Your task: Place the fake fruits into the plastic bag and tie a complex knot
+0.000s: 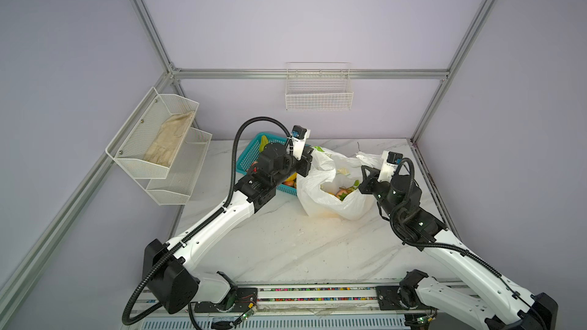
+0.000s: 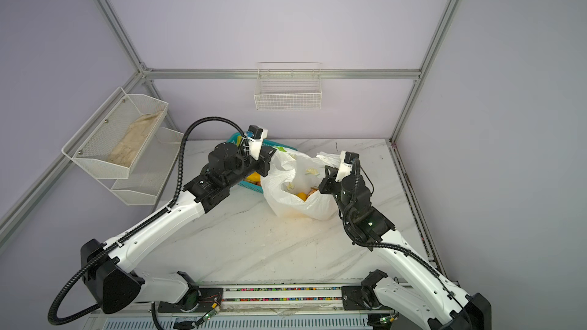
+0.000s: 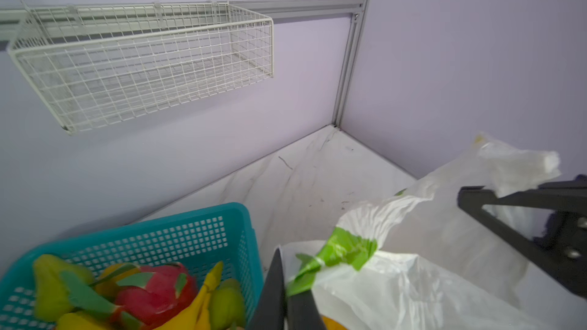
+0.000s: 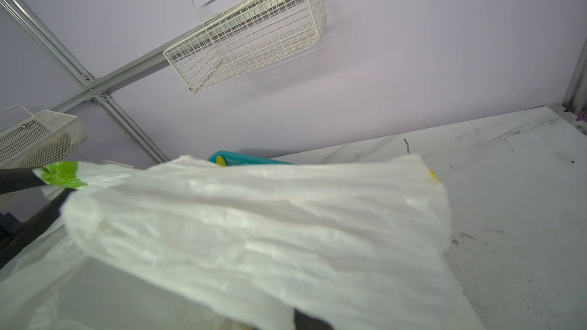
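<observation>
The plastic bag (image 1: 330,204) (image 2: 286,201) stands on the marble table, its mouth stretched wide between both grippers. My left gripper (image 1: 307,161) (image 3: 287,293) is shut on the bag's green-printed left rim (image 3: 336,249). At the opposite rim my right gripper (image 1: 363,179) (image 2: 324,179) is shut on the plastic, which covers its jaws in the right wrist view. Some fake fruits (image 1: 341,192) lie inside the bag, an orange (image 2: 301,197) among them. Others fill the teal basket (image 3: 190,233): a dragon fruit (image 3: 155,290), bananas (image 3: 198,306) and pears (image 3: 227,303). A knot is not in view.
The teal basket (image 1: 251,157) sits behind my left wrist, touching the bag's left side. A white wire basket (image 1: 318,96) hangs on the back wall. A two-tier mesh shelf (image 1: 158,141) holding a cloth is on the left wall. Bare marble (image 1: 286,242) lies toward the front.
</observation>
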Controlling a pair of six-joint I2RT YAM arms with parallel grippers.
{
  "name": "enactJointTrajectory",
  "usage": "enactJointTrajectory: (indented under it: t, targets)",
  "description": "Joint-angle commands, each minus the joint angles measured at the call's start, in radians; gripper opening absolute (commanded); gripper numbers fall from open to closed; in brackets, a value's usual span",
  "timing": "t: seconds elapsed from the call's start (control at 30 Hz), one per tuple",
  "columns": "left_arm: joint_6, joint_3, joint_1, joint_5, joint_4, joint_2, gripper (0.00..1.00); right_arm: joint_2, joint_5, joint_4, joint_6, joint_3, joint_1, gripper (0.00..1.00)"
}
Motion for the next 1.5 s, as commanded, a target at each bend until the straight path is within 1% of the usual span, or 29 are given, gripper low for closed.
enactJointTrajectory:
  t: [0.0, 0.07, 0.13, 0.2, 0.27, 0.33, 0.37, 0.4, 0.47, 0.57, 0.63, 0.7, 0.73, 0.77, 0.83, 0.87, 0.93, 1.03, 1.17, 1.3, 1.33, 1.47]
  targets:
    - [-0.263, -0.089, 0.019, 0.192, 0.132, -0.014, 0.0, 0.022, -0.038, -0.028, -0.031, 0.036, -0.016, 0.0]
    - [-0.31, -0.111, 0.024, 0.219, 0.156, -0.014, 0.0, 0.043, -0.099, -0.023, -0.037, 0.039, -0.025, 0.0]
    - [-0.348, -0.129, 0.03, 0.236, 0.173, -0.006, 0.0, 0.064, -0.193, -0.001, -0.064, 0.043, -0.03, 0.0]
    - [-0.386, -0.147, 0.038, 0.247, 0.184, 0.001, 0.0, 0.088, -0.283, 0.026, -0.069, 0.045, -0.032, 0.0]
    - [-0.405, -0.162, 0.045, 0.244, 0.19, 0.001, 0.01, 0.109, -0.347, 0.043, -0.065, 0.048, -0.032, 0.0]
    - [-0.396, -0.174, 0.049, 0.223, 0.181, -0.009, 0.17, 0.127, -0.393, 0.061, -0.055, 0.048, -0.033, 0.0]
    - [-0.359, -0.182, 0.05, 0.212, 0.174, -0.018, 0.28, 0.136, -0.409, 0.067, -0.051, 0.049, -0.033, 0.0]
    - [-0.332, -0.186, 0.05, 0.191, 0.159, -0.03, 0.36, 0.144, -0.423, 0.074, -0.045, 0.049, -0.034, 0.0]
    - [-0.286, -0.192, 0.051, 0.139, 0.128, -0.06, 0.47, 0.157, -0.449, 0.089, -0.032, 0.049, -0.033, 0.0]
    - [-0.191, -0.203, 0.049, 0.079, 0.093, -0.118, 0.58, 0.179, -0.503, 0.119, -0.007, 0.047, -0.033, 0.0]
    - [-0.149, -0.214, 0.043, 0.029, 0.071, -0.164, 0.62, 0.193, -0.529, 0.129, 0.01, 0.049, -0.035, 0.0]
    - [-0.083, -0.226, 0.017, -0.045, 0.045, -0.213, 0.65, 0.205, -0.538, 0.124, 0.026, 0.056, -0.039, 0.0]
    - [-0.042, -0.225, -0.005, -0.085, 0.03, -0.232, 0.66, 0.208, -0.533, 0.116, 0.038, 0.062, -0.042, 0.0]
    - [0.036, -0.222, -0.036, -0.135, 0.015, -0.248, 0.66, 0.208, -0.524, 0.109, 0.049, 0.065, -0.048, 0.0]
    - [0.165, -0.209, -0.122, -0.208, -0.01, -0.265, 0.65, 0.206, -0.527, 0.104, 0.056, 0.065, -0.073, 0.0]
    - [0.236, -0.197, -0.163, -0.221, -0.022, -0.264, 0.64, 0.204, -0.539, 0.102, 0.064, 0.063, -0.087, 0.0]
    - [0.335, -0.167, -0.217, -0.202, -0.056, -0.247, 0.6, 0.193, -0.555, 0.103, 0.083, 0.055, -0.112, 0.0]
    - [0.469, -0.095, -0.278, -0.201, -0.136, -0.183, 0.54, 0.167, -0.556, 0.104, 0.117, 0.038, -0.131, 0.0]
    - [0.662, 0.042, -0.333, -0.289, -0.272, -0.067, 0.52, 0.109, -0.511, 0.119, 0.168, -0.002, -0.138, 0.0]
    - [0.748, 0.179, -0.345, -0.32, -0.41, 0.036, 0.53, 0.049, -0.472, 0.171, 0.229, -0.069, -0.139, 0.0]
    - [0.764, 0.209, -0.347, -0.333, -0.433, 0.09, 0.54, 0.037, -0.463, 0.178, 0.236, -0.08, -0.139, 0.0]
    - [0.799, 0.267, -0.358, -0.435, -0.462, 0.161, 0.57, 0.016, -0.449, 0.18, 0.24, -0.097, -0.139, 0.0]
